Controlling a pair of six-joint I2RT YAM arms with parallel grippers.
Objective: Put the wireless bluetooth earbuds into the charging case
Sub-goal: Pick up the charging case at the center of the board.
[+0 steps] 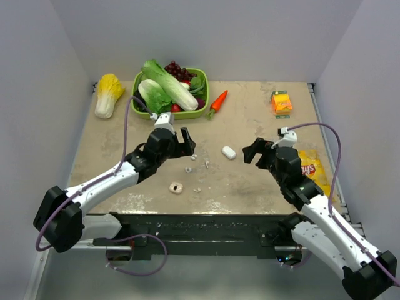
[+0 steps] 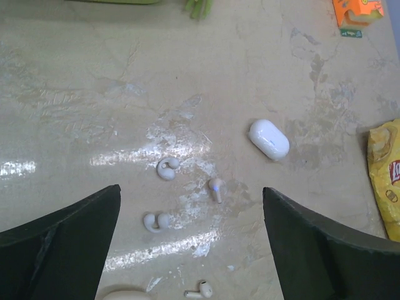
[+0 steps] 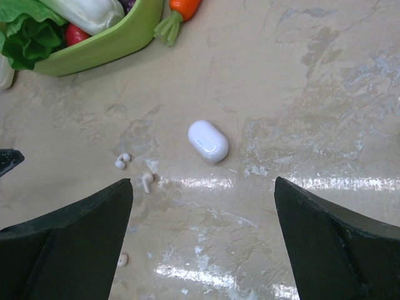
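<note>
Earbuds [image 2: 167,169] lie scattered beside the charging case [image 2: 269,139], which sits between the left gripper [image 2: 191,190] and right gripper [image 3: 203,184], both spread open.

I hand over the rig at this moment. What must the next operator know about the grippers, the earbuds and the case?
Left gripper: open, empty, well above the table, near the loose earbuds.
Right gripper: open, empty, just right of a closed white pod.
Earbuds: four small white pieces lie loose on the table between the arms.
Charging case: on the table, nearer the arm bases than most earbuds, its darker hollow facing up.
Done: no earbud is inserted.
Left: pick up each earbud and seat it in the case.
</note>
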